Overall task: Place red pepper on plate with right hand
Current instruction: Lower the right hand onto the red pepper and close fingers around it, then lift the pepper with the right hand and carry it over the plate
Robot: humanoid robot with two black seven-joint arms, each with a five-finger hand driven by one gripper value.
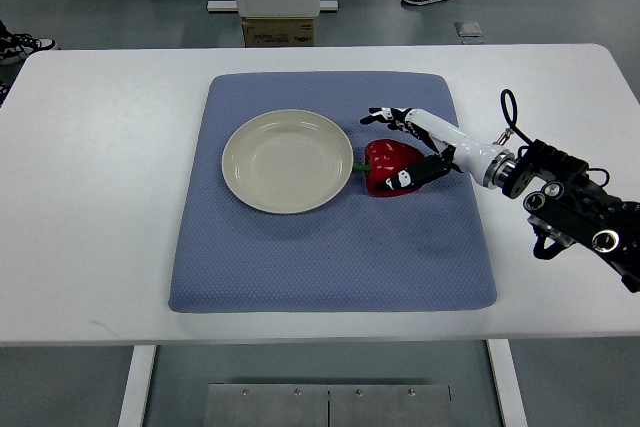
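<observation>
1. Your right hand [408, 147] comes in from the right edge, its white forearm angled up and left across the mat [330, 247].
2. The hand is at the pepper [385, 164]: white fingers [385, 116] reach over the far side of it, and a dark thumb-like part lies against its near right side.
3. You cannot tell from this view whether the fingers press firmly on the pepper or only bracket it; they sit around it with the far fingers somewhat spread.
4. The pepper is red, lying on its side on the mat, its green stem pointing left toward the plate [287, 161].
5. The stem tip is just beside the plate's right rim; the pepper body is off the plate, on the mat.
6. The plate is cream and round, and sits on the mat's upper middle part.
7. The mat is blue-grey and lies in the centre of the white worktop [90, 197].
8. The arm's dark wrist and joint housings show over the worktop's right side, with a black cable looped above the wrist.
9. Beyond the far edge you see a white machine base, a cardboard box [278, 32] and several people's shoes on the floor.
</observation>
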